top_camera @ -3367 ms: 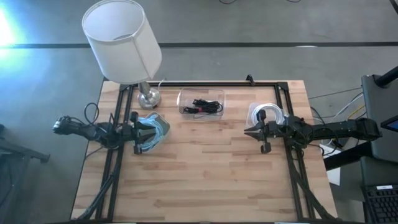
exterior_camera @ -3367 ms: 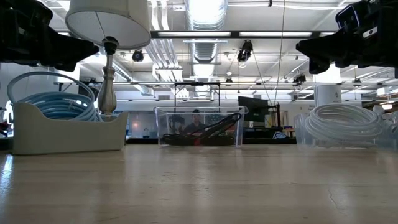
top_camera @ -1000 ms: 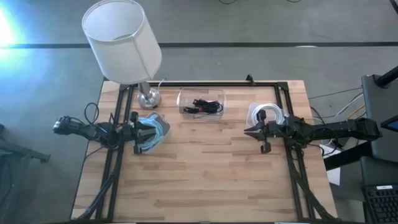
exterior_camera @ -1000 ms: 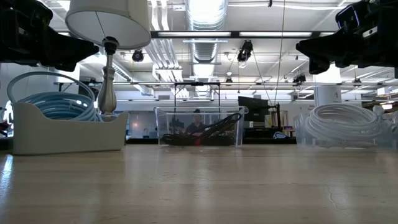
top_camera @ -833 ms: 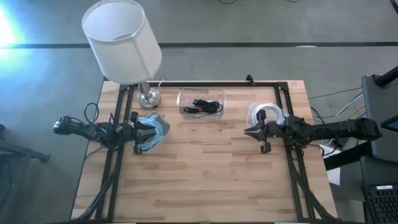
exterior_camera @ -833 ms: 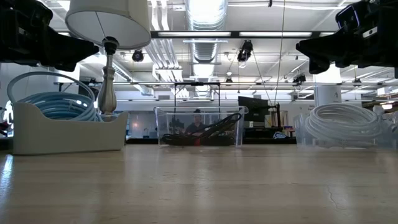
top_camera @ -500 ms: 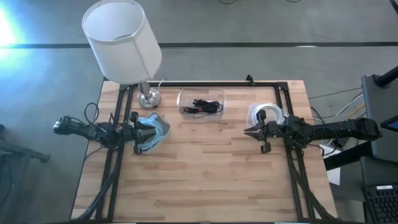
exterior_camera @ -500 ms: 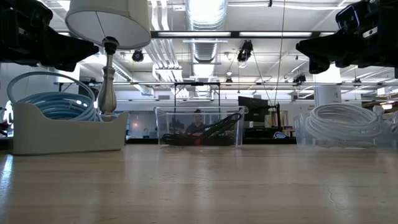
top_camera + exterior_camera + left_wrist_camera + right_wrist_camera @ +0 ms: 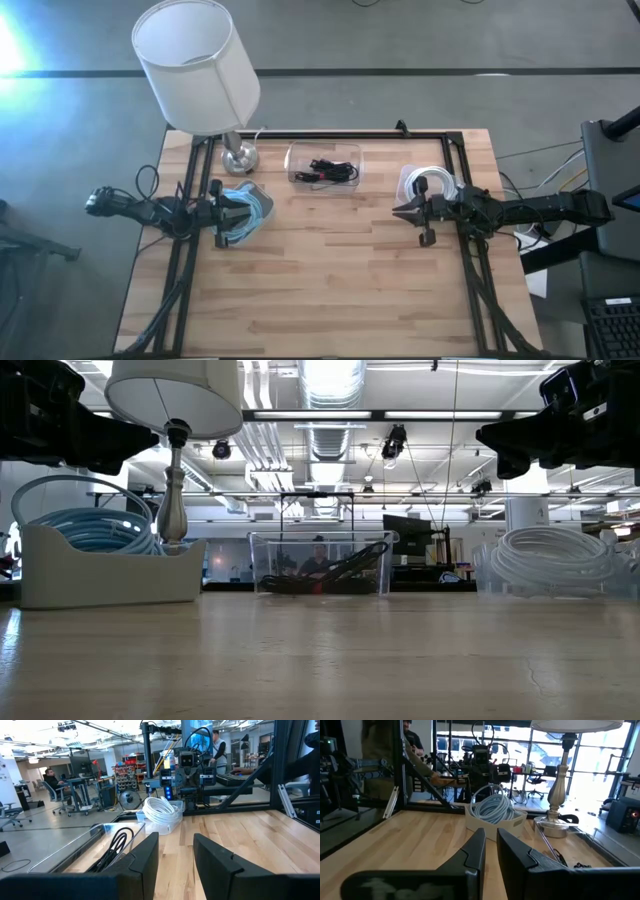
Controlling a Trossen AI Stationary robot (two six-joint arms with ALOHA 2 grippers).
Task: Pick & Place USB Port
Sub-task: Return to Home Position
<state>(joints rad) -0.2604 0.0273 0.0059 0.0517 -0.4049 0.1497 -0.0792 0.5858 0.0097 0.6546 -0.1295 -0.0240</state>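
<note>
A clear bin [image 9: 323, 165] at the table's far middle holds black cables with a red bit [image 9: 333, 171]; it also shows in the low view [image 9: 320, 565]. My left gripper [image 9: 232, 212] hovers over a white tray of blue coiled cable [image 9: 250, 208], open and empty, with the table showing between its fingers [image 9: 176, 845]. My right gripper [image 9: 398, 211] hovers beside a clear container of white coiled cable [image 9: 428, 183]. Its fingers are close together with only a narrow slit [image 9: 491, 837], and it holds nothing. Both grippers are well above the tabletop in the low view.
A lamp with a white shade [image 9: 195, 65] stands on its metal base [image 9: 238, 156] at the far left corner. A black frame [image 9: 330, 133] runs along the table's far edge and sides. Bare wood [image 9: 330, 280] fills the near half. People sit in the room beyond.
</note>
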